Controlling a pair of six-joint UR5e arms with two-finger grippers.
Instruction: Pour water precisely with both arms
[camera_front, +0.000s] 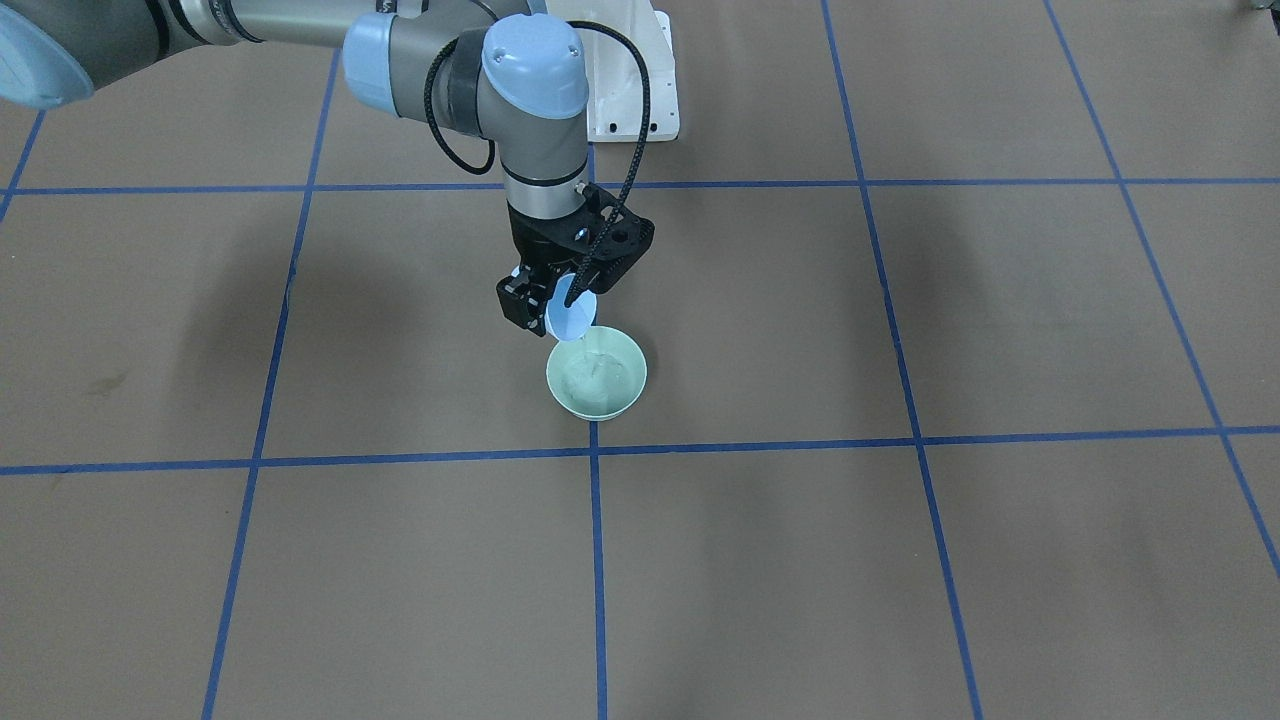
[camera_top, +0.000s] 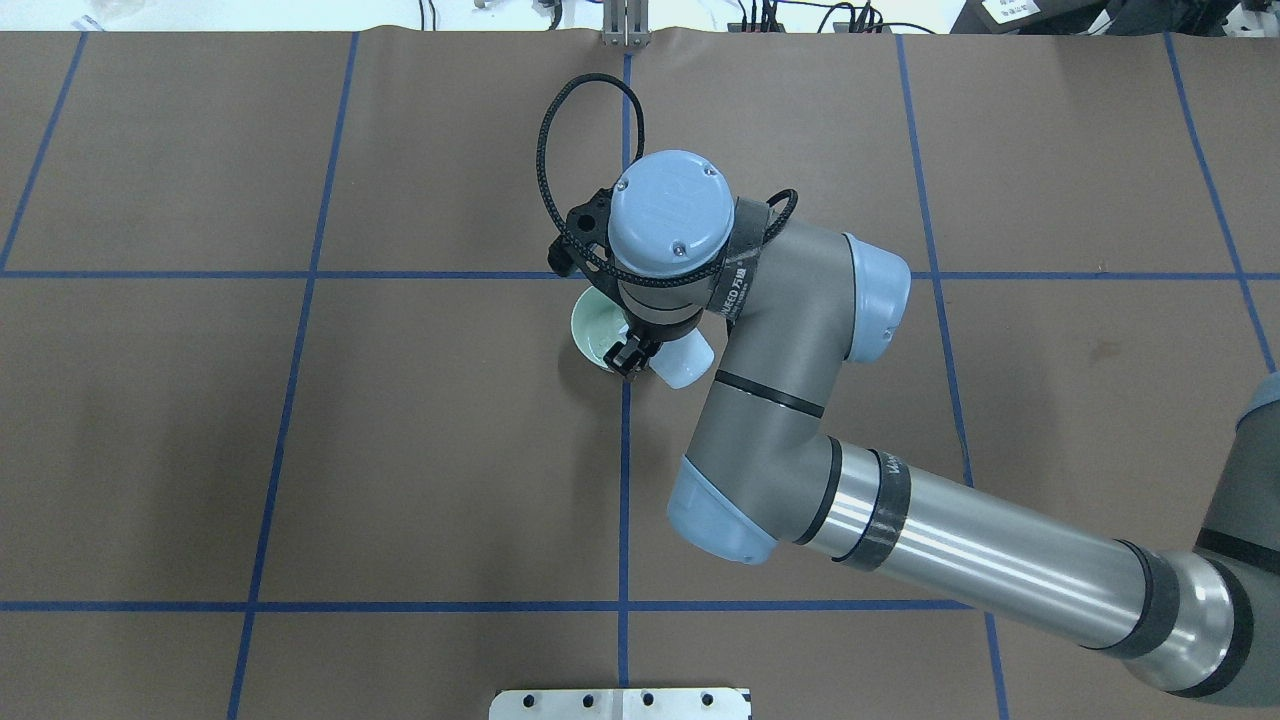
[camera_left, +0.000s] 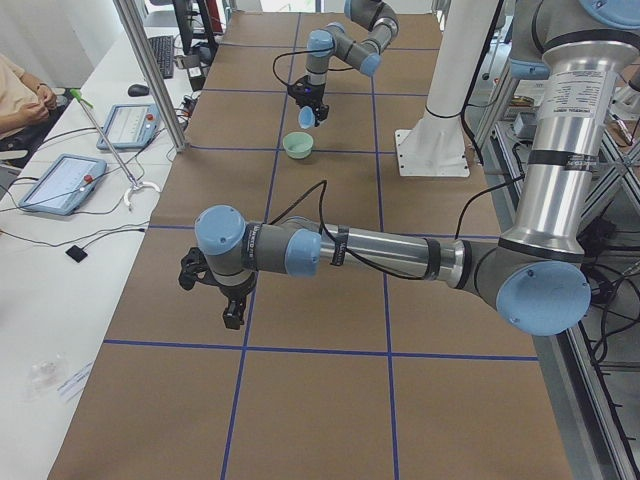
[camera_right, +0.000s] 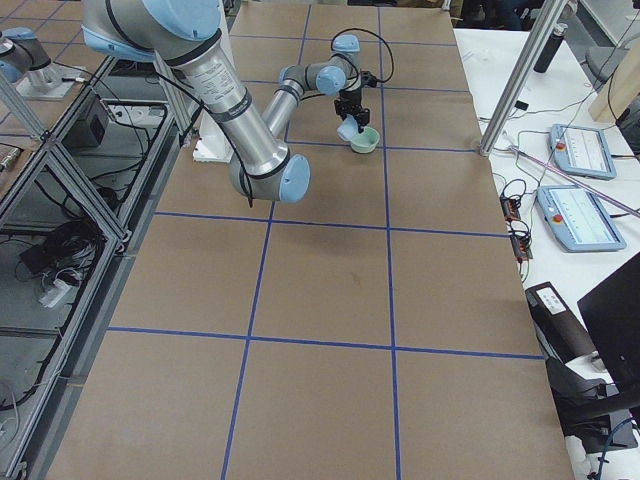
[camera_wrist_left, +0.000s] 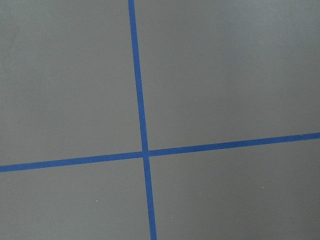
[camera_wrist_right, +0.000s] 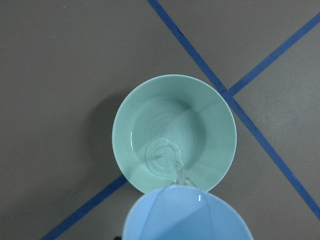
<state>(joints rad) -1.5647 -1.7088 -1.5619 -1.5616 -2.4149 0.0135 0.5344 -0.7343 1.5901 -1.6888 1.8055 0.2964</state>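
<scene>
Right wrist-mounted view shows pouring under way: water (camera_wrist_right: 165, 157) streams from the tilted blue cup (camera_wrist_right: 187, 215) into the green bowl (camera_wrist_right: 131, 111) on the counter (camera_wrist_right: 50, 75). The right end effector (camera_front: 560, 292) clamps the cup; whether the left end effector (camera_left: 225, 292) is open cannot be told. Next likely needs gentle levelling.

cup (camera_front: 571, 318) above bowl (camera_front: 623, 362) rim | water (camera_wrist_right: 161, 154) in bowl | bowl on table (camera_front: 900, 560)
</scene>
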